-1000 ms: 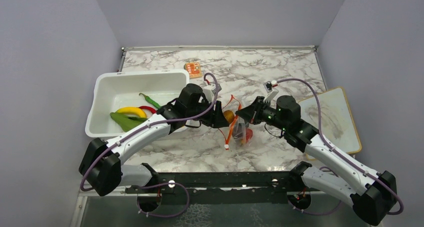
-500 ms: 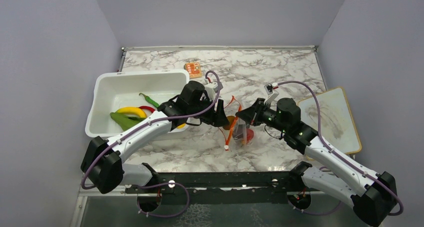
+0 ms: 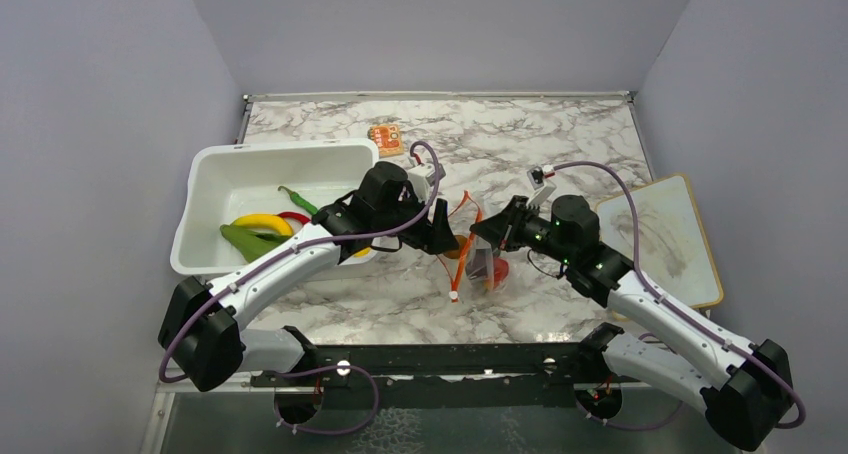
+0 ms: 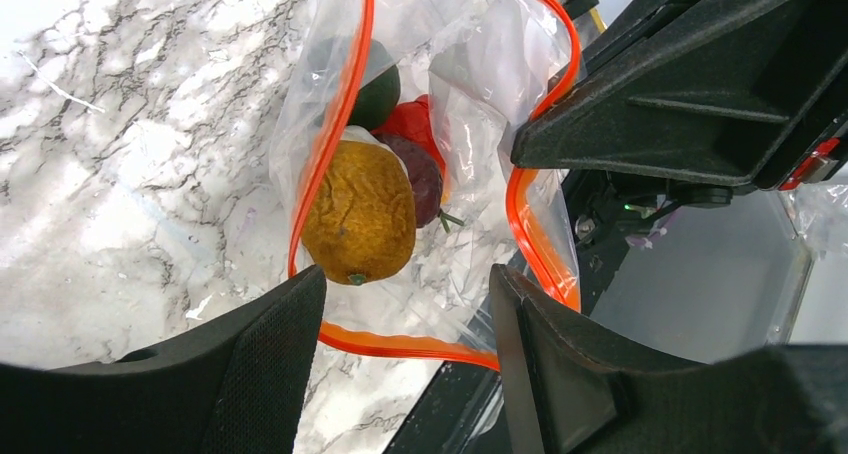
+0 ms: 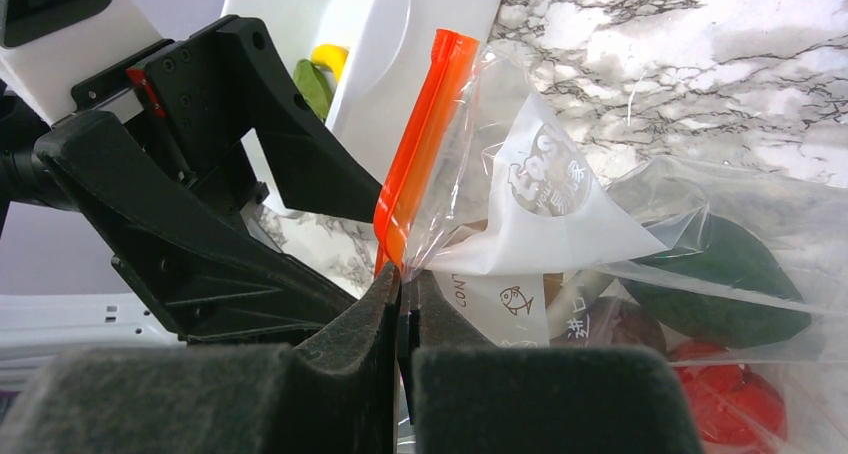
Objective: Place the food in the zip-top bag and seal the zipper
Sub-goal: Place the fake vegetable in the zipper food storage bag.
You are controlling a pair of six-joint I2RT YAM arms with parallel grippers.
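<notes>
The clear zip-top bag (image 3: pixel 482 262) hangs open between both arms, its orange-red zipper (image 4: pixel 335 144) looping round the mouth and a white tab (image 3: pixel 453 295) at the strip's lower end. My right gripper (image 5: pixel 405 277) is shut on the bag's edge just below the zipper (image 5: pixel 425 154). My left gripper (image 4: pixel 408 279) is open right over the mouth, nothing between its fingers (image 4: pixel 255 359). A brown-orange lump (image 4: pixel 360 214) lies inside the mouth beyond the fingertips. Deeper in the bag sit a dark green piece (image 5: pixel 725 274) and a red tomato (image 5: pixel 730 404).
A white tub (image 3: pixel 205 189) at the left holds a yellow banana (image 3: pixel 262 220), green chillies (image 3: pixel 250 242) and a red chilli (image 3: pixel 296 216). A small orange item (image 3: pixel 386 139) lies at the back. A white board (image 3: pixel 665 239) lies at the right edge.
My left gripper has opened wider and the brown-orange lump has slipped from it down into the bag's mouth. The right gripper has kept its hold on the bag.
</notes>
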